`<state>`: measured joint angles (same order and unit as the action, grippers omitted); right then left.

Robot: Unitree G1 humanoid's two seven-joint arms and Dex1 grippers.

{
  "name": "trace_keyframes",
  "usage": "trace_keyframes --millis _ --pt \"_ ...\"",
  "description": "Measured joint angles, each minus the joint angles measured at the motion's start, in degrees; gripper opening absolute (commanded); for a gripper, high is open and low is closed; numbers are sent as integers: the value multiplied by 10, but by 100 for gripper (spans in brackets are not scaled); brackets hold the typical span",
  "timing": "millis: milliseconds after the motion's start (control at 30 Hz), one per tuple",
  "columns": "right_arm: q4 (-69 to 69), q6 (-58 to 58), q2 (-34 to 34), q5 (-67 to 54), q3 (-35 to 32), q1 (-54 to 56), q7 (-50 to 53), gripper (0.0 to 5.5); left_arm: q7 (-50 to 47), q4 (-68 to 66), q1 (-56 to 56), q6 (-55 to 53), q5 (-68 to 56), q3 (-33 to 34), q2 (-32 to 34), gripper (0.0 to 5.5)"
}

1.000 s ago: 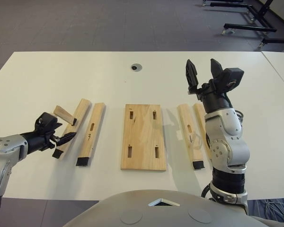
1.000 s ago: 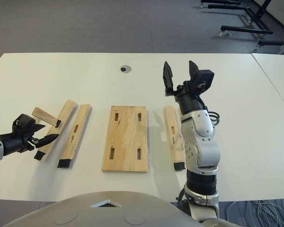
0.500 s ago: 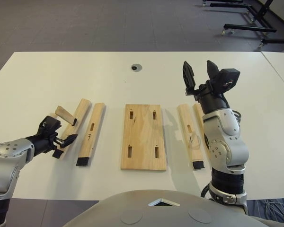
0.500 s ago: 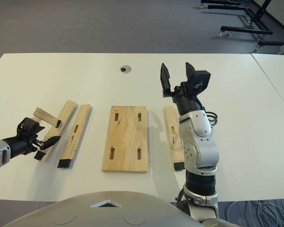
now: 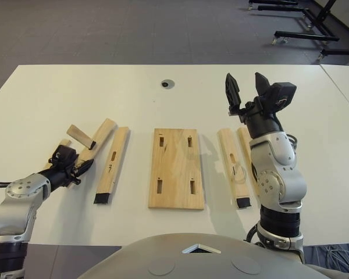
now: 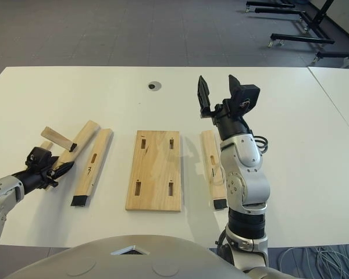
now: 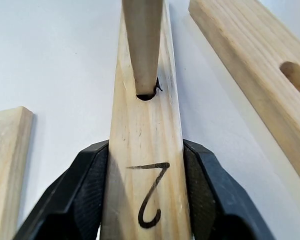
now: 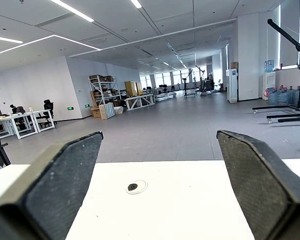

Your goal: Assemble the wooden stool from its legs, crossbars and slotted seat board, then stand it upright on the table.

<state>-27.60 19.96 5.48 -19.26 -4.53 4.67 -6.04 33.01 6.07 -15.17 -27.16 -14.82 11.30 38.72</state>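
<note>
My left gripper (image 5: 74,169) is shut on the near end of a wooden leg (image 5: 96,138) at the table's left. The left wrist view shows the black fingers (image 7: 90,190) clamping both sides of this leg (image 7: 145,150), which is marked "2". A short crossbar (image 5: 80,135) sticks out of its slot (image 7: 146,95). A second slotted leg (image 5: 111,164) lies beside it. The slotted seat board (image 5: 175,168) lies flat in the middle. Two more legs (image 5: 229,161) lie to its right, partly behind my right arm. My right gripper (image 5: 248,93) is held open, raised above the table.
Another short wooden piece (image 5: 63,143) lies just left of the held leg, seen close by in the left wrist view (image 7: 7,165). A round cable hole (image 5: 166,83) sits at the table's far middle. A second table (image 5: 344,78) adjoins on the right.
My left gripper has slid onto the near end of the leftmost leg and shut on it. The leg with its crossbar has shifted and turned slightly. The right arm has barely moved.
</note>
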Motion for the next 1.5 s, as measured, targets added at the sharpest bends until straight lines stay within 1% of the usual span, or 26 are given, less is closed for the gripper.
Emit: trace_keyframes --millis 67,133,200,300,400,467,500,567,667,700,767,833,900,1033,1200,1367,1500 --pt "0 0 0 0 0 6 0 421 0 -24 8 29 -2 8 -13 204" --pt "2 0 0 0 0 11 -1 421 -5 -26 9 34 -10 21 -29 204" --pt "12 0 1 0 0 25 -5 421 -16 -21 27 37 -43 44 -60 204" --pt "31 -1 4 -1 0 49 -17 421 -30 28 109 32 -102 60 -92 203" --pt "47 7 10 -38 -7 86 -46 421 -39 98 229 -10 -189 41 -133 203" --pt "49 38 10 -110 -14 99 -83 421 -35 137 253 -42 -251 34 -144 203" --pt "48 71 7 -197 -23 100 -114 421 -22 154 245 -59 -296 32 -153 203" --pt "37 107 5 -313 -23 100 -167 421 -3 162 228 -78 -346 32 -158 203" --pt "21 160 19 -497 -39 121 -239 421 49 166 192 -131 -464 34 -157 203" --pt "22 170 32 -531 -47 147 -255 421 71 181 182 -145 -498 32 -157 203" --pt "41 185 38 -567 -48 165 -263 421 88 192 179 -152 -528 29 -155 203" --pt "114 210 30 -616 -51 179 -232 421 105 206 176 -162 -549 14 -155 203" --pt "138 226 25 -628 -43 179 -225 421 106 206 175 -163 -550 0 -157 203" --pt "140 239 24 -629 -27 180 -219 421 119 207 167 -162 -548 -19 -158 203" --pt "148 244 24 -624 -21 202 -219 421 136 207 157 -160 -541 -35 -157 203" --pt "155 237 11 -612 -17 207 -218 341 148 208 152 -160 -538 -42 -150 203" --pt "151 215 1 -601 -24 207 -234 261 154 206 149 -159 -528 -42 -145 203"
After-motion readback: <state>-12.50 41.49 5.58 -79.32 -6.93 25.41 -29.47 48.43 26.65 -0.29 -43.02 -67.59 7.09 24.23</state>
